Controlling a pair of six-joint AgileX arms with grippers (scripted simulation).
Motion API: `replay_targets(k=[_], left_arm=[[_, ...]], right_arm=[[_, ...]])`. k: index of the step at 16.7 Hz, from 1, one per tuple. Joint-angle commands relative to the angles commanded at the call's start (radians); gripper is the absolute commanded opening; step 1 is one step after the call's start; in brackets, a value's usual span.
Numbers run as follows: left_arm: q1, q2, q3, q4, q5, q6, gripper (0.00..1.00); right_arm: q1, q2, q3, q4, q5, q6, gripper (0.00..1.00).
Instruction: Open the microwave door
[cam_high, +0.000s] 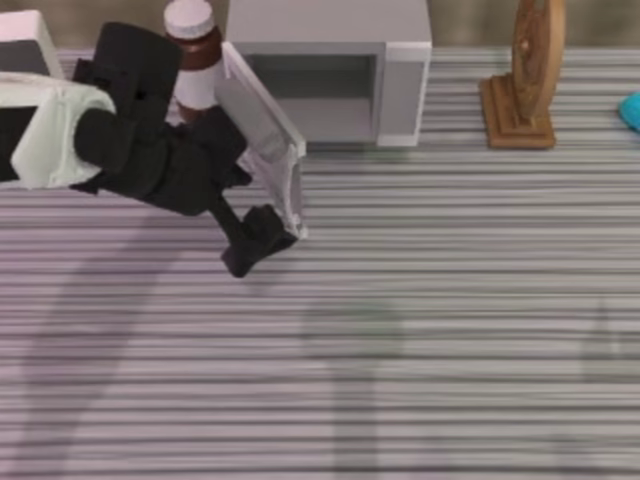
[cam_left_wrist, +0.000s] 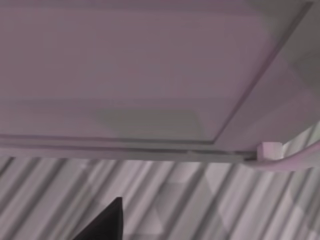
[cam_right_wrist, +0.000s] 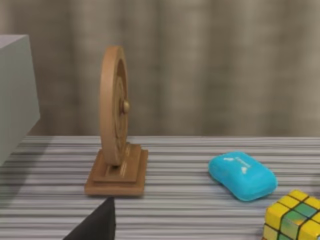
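The left gripper sits at the free edge of the microwave door, right by its handle bar, though whether the fingers are spread or pinching it can't be made out from any view. The door is already swung well out from the microwave at the bench's far edge, left of centre, so it looks like mid-swing; next move is probably pulling the arc wider without slipping off. The right arm isn't in the top view, parked toward the wooden wheel.
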Motion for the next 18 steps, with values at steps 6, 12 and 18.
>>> replay_targets(k=[6, 12, 18], left_arm=[[-0.013, -0.106, -0.033, -0.063, -0.019, -0.021, 1.0], [-0.032, -0.245, -0.072, -0.151, -0.03, -0.051, 1.0], [-0.037, -0.223, -0.037, -0.181, -0.058, -0.081, 1.0]], right_arm=[[0.0, 0.0, 0.0, 0.0, 0.0, 0.0, 1.0], [0.0, 0.0, 0.0, 0.0, 0.0, 0.0, 1.0], [0.0, 0.0, 0.0, 0.0, 0.0, 0.0, 1.0]])
